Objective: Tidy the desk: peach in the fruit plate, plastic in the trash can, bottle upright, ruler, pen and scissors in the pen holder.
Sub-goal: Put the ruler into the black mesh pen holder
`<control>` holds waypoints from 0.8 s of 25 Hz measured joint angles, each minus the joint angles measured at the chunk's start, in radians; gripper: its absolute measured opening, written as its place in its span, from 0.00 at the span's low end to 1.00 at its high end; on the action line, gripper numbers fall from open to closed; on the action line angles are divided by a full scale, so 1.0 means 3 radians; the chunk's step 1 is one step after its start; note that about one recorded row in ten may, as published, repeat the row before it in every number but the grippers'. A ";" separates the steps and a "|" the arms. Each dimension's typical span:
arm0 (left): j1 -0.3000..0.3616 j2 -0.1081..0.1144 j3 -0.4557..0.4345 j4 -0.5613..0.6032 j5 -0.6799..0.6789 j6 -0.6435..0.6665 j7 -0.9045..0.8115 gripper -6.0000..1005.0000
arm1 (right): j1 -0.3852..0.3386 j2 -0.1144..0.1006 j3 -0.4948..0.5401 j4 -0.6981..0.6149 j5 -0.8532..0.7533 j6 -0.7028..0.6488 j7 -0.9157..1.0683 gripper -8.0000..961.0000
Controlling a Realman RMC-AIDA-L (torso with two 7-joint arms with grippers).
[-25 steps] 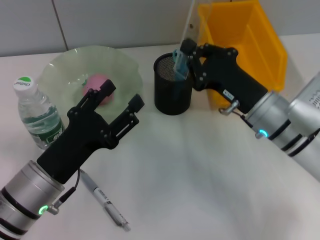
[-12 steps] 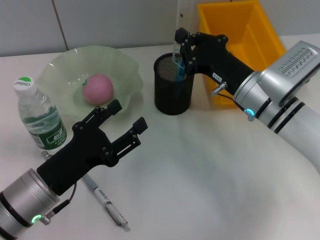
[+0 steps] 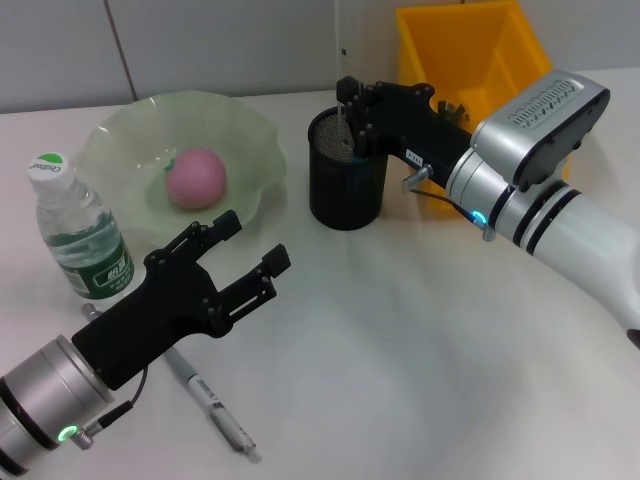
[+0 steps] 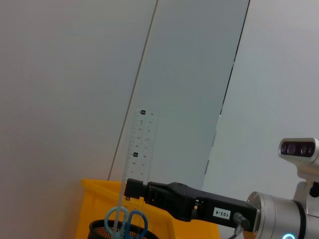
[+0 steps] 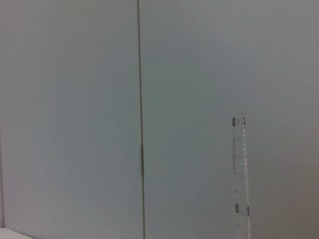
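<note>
The black mesh pen holder (image 3: 345, 190) holds a clear ruler (image 3: 343, 35) standing upright, which also shows as the ruler (image 4: 138, 149) and the ruler (image 5: 240, 174) in the wrist views. Blue-handled scissors (image 4: 127, 221) stand in it, handles up. My right gripper (image 3: 352, 112) grips the ruler at the holder's rim, just above those handles. The pink peach (image 3: 195, 178) lies in the green fruit plate (image 3: 250, 120). The bottle (image 3: 75, 230) stands upright at the left. A pen (image 3: 210, 400) lies on the table beside my left arm. My left gripper (image 3: 240, 262) is open and holds nothing. The bottle is plastic.
A yellow bin (image 3: 520, 60) stands behind the right arm, against the grey wall. Bare white table lies in the middle and to the front right. The right forearm stretches across the back right of the table.
The right gripper carried the ruler over and down into the pen holder. The left gripper came down a little toward the table.
</note>
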 joint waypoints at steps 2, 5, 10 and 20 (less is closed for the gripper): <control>0.0000 -0.0007 -0.0013 0.0000 0.0007 -0.0016 -0.0001 0.79 | 0.0007 0.0001 -0.0005 -0.0001 -0.0001 0.0009 0.0003 0.10; -0.0002 -0.0010 -0.0015 0.0000 0.0007 -0.0025 -0.0002 0.79 | 0.0014 0.0001 -0.0013 0.0003 -0.0003 0.0018 0.0006 0.10; -0.0002 -0.0010 -0.0051 0.0003 0.0010 -0.0025 -0.0003 0.79 | 0.0012 0.0000 -0.0015 0.0003 -0.0008 -0.0007 0.0007 0.10; 0.0007 0.0008 -0.0098 0.0015 0.0010 -0.0005 -0.0005 0.79 | -0.0019 -0.0001 0.0010 0.0002 -0.0012 -0.0039 0.0011 0.11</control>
